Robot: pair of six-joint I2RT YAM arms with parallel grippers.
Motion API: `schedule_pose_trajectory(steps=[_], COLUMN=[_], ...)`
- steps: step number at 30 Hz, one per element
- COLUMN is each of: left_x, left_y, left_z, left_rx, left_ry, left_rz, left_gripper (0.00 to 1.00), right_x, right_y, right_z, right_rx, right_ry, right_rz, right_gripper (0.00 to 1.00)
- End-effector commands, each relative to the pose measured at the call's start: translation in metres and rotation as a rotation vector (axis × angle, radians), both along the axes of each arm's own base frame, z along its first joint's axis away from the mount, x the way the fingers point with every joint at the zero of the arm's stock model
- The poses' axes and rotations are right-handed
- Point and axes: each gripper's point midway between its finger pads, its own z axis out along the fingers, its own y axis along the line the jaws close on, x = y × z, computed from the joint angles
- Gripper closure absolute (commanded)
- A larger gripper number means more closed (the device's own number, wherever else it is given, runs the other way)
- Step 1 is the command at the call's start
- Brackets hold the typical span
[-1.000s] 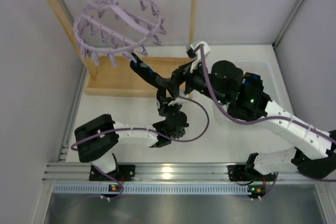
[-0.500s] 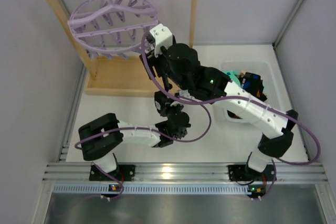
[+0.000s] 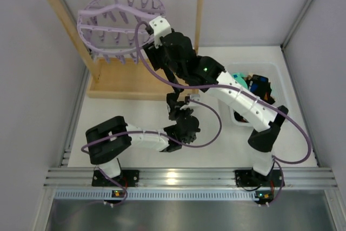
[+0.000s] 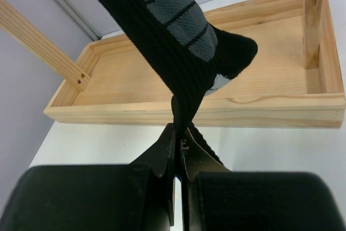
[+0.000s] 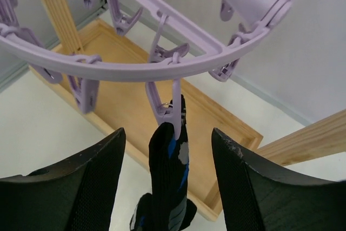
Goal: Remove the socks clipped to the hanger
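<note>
My left gripper (image 4: 177, 133) is clamped tight on the lower end of a black sock (image 4: 178, 41), which stretches up from it in front of the wooden tray (image 4: 270, 79). The sock's upper end hangs from a peg (image 5: 170, 109) on the lavender hanger (image 5: 135, 68). My right gripper (image 5: 166, 133) sits just below the hanger, fingers apart on either side of the sock, not pinching it. More socks (image 3: 254, 83) lie in the bin (image 3: 274, 68) on the right
</note>
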Motion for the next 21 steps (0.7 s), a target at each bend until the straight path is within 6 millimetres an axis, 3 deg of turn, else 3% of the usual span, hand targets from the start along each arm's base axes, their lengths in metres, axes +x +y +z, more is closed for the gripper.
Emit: schedule_pose_trajectory(steps=[1, 11, 16, 21], left_x=[-0.001, -0.005, -0.005, -0.005], left_y=[-0.013, -0.012, -0.013, -0.015], left_z=[0.008, 0.004, 0.005, 0.007], left_rx=[-0.044, -0.035, -0.04, -0.044], left_ry=[-0.019, -0.015, -0.016, -0.018], left_rz=[-0.014, -0.016, -0.021, -0.028], left_gripper=[1.0, 1.0, 1.0, 1.0], right_x=[-0.001, 0.008, 0.009, 0.006], right_y=[0.01, 0.022, 0.038, 0.05], right_z=[-0.003, -0.003, -0.012, -0.009], right_rx=[-0.021, -0.059, -0.053, -0.023], right_ry=[0.006, -0.046, -0.036, -0.051], right_rz=[0.029, 0.003, 0.036, 0.055], right_gripper=[0.38, 0.39, 0.4, 0.4])
